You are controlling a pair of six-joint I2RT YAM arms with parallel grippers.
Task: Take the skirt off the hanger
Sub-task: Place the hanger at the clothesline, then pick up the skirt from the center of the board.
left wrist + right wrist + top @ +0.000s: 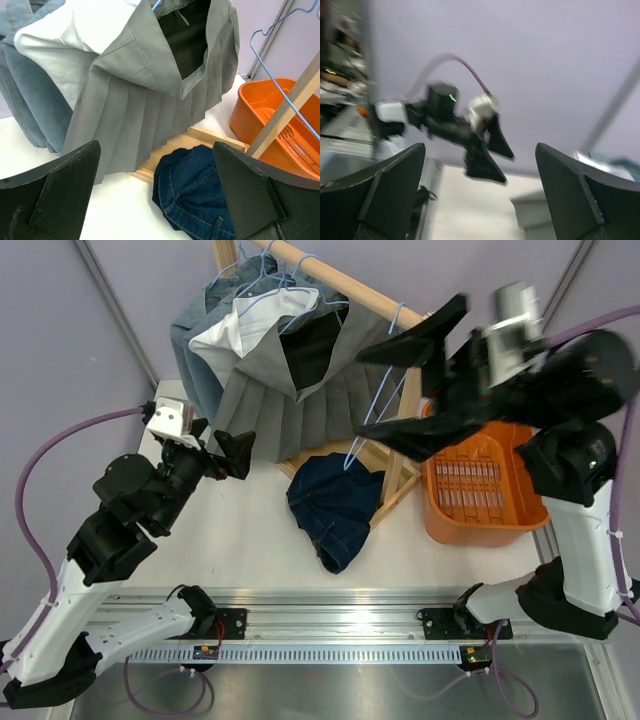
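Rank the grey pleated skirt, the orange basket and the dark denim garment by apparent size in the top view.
1. grey pleated skirt
2. orange basket, partly hidden under the right arm
3. dark denim garment, close to the basket in size, so their order is unsure

Overhead, left wrist: shared grey skirt

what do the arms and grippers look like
The left arm and right arm have white lower links and black upper joints, each with a purple cable. The left gripper and right gripper have flat, black, wedge-shaped fingers; a white camera block tops the left wrist.
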